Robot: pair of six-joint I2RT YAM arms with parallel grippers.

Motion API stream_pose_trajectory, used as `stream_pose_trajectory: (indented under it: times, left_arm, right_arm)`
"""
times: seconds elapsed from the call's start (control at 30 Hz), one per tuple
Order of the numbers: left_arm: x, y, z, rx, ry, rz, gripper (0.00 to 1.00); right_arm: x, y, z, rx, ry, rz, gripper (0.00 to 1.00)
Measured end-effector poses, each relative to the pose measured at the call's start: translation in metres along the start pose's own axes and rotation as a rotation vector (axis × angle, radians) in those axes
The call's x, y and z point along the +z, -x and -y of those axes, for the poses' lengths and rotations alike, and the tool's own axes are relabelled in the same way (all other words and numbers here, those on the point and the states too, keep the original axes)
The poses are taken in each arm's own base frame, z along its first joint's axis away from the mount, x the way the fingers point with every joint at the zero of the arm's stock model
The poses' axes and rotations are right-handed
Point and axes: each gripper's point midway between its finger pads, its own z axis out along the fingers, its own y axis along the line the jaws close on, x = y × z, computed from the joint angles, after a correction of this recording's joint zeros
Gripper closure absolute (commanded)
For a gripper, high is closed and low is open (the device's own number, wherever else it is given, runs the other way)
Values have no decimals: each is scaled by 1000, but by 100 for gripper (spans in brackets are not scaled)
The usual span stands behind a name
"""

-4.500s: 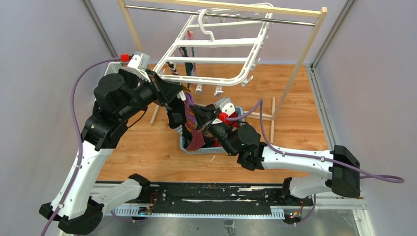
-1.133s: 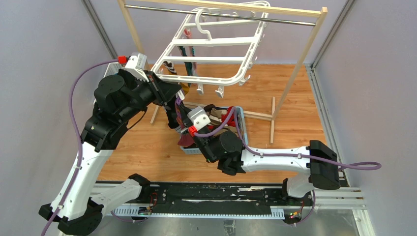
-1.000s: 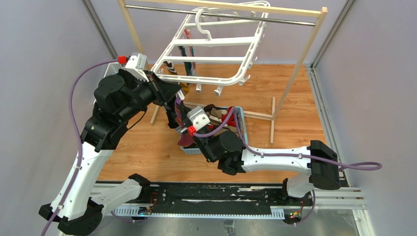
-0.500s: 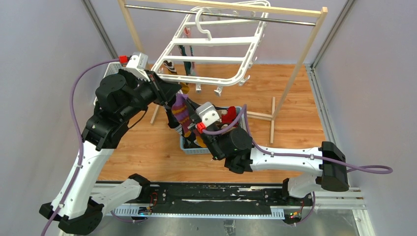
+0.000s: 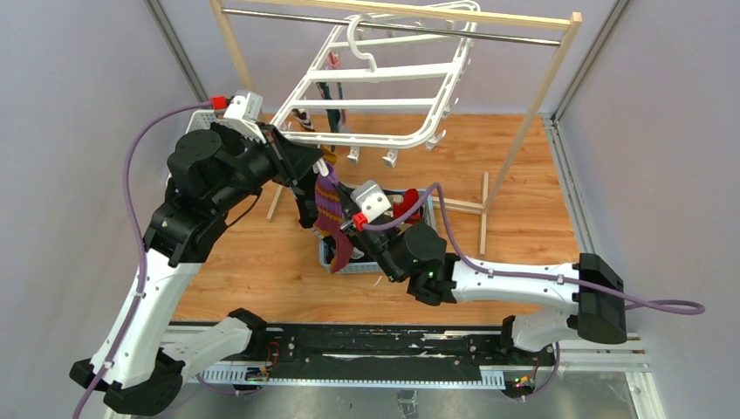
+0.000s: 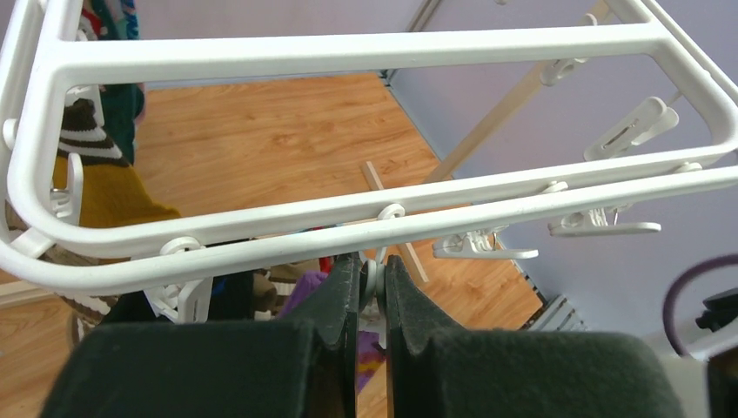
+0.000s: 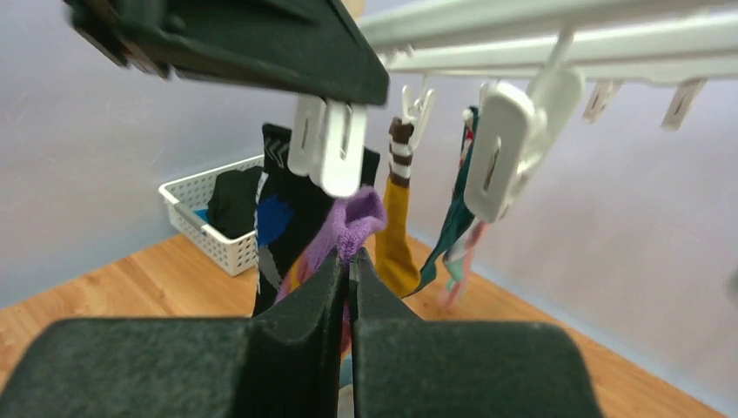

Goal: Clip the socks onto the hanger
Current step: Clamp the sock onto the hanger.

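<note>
The white hanger (image 5: 375, 96) hangs from the metal rail; its frame fills the left wrist view (image 6: 348, 200). My left gripper (image 6: 372, 277) is shut on a white clip (image 6: 373, 280) under the hanger's near bar. My right gripper (image 7: 349, 261) is shut on the cuff of a purple striped sock (image 7: 355, 218), held up just below that clip (image 7: 329, 144). The sock (image 5: 329, 202) hangs down between the two arms. Several socks hang clipped: mustard (image 7: 393, 235), black (image 7: 277, 218), teal (image 7: 452, 218).
A blue basket (image 5: 375, 262) with more socks, one red (image 5: 403, 206), sits on the wooden floor under the right arm. A white basket (image 7: 218, 222) stands at far left by the wall. The wooden rack's posts (image 5: 524, 122) flank the hanger.
My right gripper still holds the purple striped sock with its cuff up near the clip. The left arm has stayed at the hanger.
</note>
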Motion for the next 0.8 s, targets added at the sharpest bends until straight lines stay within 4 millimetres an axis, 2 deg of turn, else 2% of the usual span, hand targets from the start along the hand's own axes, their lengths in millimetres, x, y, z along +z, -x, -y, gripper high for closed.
stream_pose_trajectory:
  times: [0.1, 0.27, 0.4, 0.63, 0.8]
  left_arm:
    - [-1, 1, 7, 5, -33, -9, 100]
    - [-3, -2, 14, 25, -79, -29, 100]
    - [-2, -6, 18, 40, -106, -47, 100]
    - [0, -8, 23, 46, -147, -74, 100]
    - [1, -9, 28, 43, -181, -90, 100]
  right_arm:
    - [0, -12, 11, 51, 25, -25, 100]
    - [1, -4, 22, 150, 110, 9, 100]
    - [-5, 6, 9, 207, 256, 46, 100]
    - [-19, -4, -6, 368, 574, 37, 100]
    - [-37, 1, -23, 433, 755, 33, 100]
